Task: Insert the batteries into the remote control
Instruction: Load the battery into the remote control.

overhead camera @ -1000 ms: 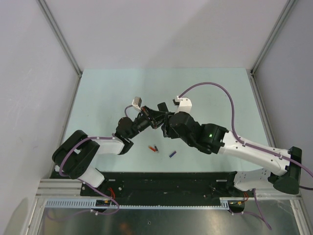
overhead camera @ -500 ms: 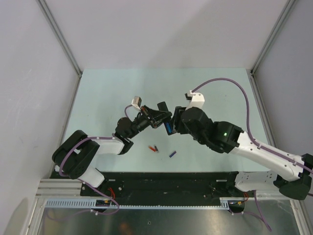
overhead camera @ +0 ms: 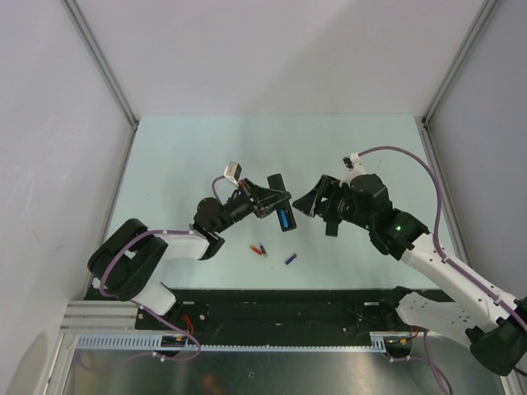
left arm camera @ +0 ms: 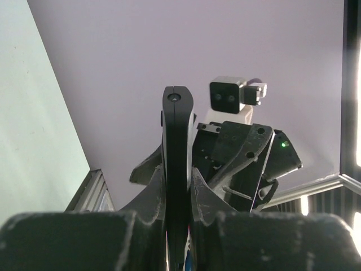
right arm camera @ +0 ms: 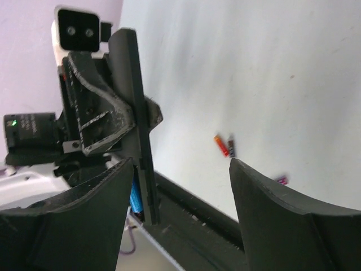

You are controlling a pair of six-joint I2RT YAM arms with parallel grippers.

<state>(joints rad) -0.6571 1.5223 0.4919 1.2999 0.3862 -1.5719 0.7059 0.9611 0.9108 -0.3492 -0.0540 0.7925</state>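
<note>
Right gripper point(overhead camera: 309, 202) has backed off the remote control point(overhead camera: 277, 183). A second ago it was right up against it. Now it sits just clear of it, at the remote's 3 o'clock in the top view, and my right jaws have spread on the way out. They stand wide with nothing between them. The right wrist view shows the remote and the table through the gap.

Left gripper point(overhead camera: 265, 200): jaws clamped hard on the remote control, no slack visible. The left wrist view shows it edge-on, pinched between my fingers point(left arm camera: 151, 195), its far end sticking out past the tips. It is held up off the table point(overhead camera: 181, 156). In the top view its long axis runs roughly 12 to 6, leaning a little toward 5.

One blue battery point(overhead camera: 285, 219) shows in the remote's 6 o'clock end. The right wrist view shows the same blue at its lower end.

Loose on the table:
- orange battery point(overhead camera: 258, 248), at the remote's 7 o'clock
- dark battery point(right arm camera: 231, 147), just beside the orange one
- blue-purple battery point(overhead camera: 290, 258), at the remote's 6 o'clock, apart from that pair

Neither gripper touches any of the three.
</note>
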